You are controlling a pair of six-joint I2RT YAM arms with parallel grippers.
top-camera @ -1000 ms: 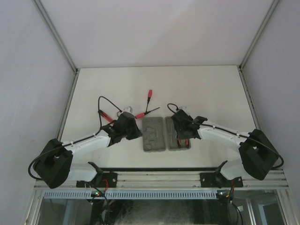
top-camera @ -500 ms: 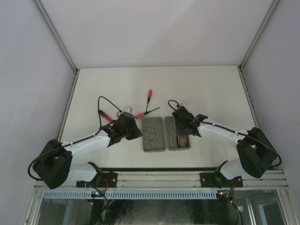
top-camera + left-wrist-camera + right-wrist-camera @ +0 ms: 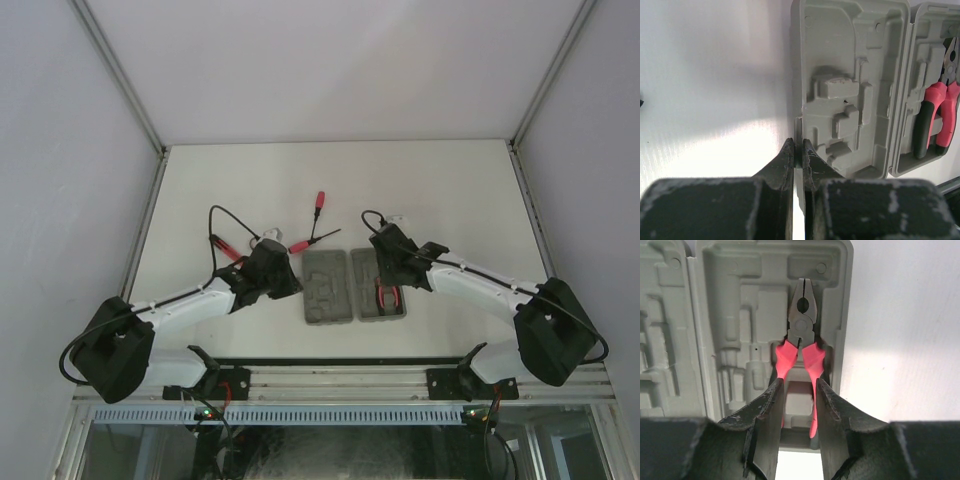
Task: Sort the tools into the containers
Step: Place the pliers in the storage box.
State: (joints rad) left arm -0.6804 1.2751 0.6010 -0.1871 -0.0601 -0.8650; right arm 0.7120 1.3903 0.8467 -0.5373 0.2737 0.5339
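Red-handled pliers (image 3: 801, 322) lie in the right tray (image 3: 730, 290), handles between my parted right fingers (image 3: 771, 405); my left fingers (image 3: 785, 162) pinch the edge of the left tray (image 3: 840, 45).

White table (image 3: 450, 190) with two grey trays (image 3: 326, 287) side by side, red-handled screwdrivers (image 3: 319, 203) loose beyond them.

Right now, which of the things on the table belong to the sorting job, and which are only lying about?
Of the job:
- pliers, lying in the right tray
- left tray, its recesses empty
- red-handled screwdrivers, loose on the table

Only lying about:
- black cable, looping beside the left arm
- aluminium rail at the near edge
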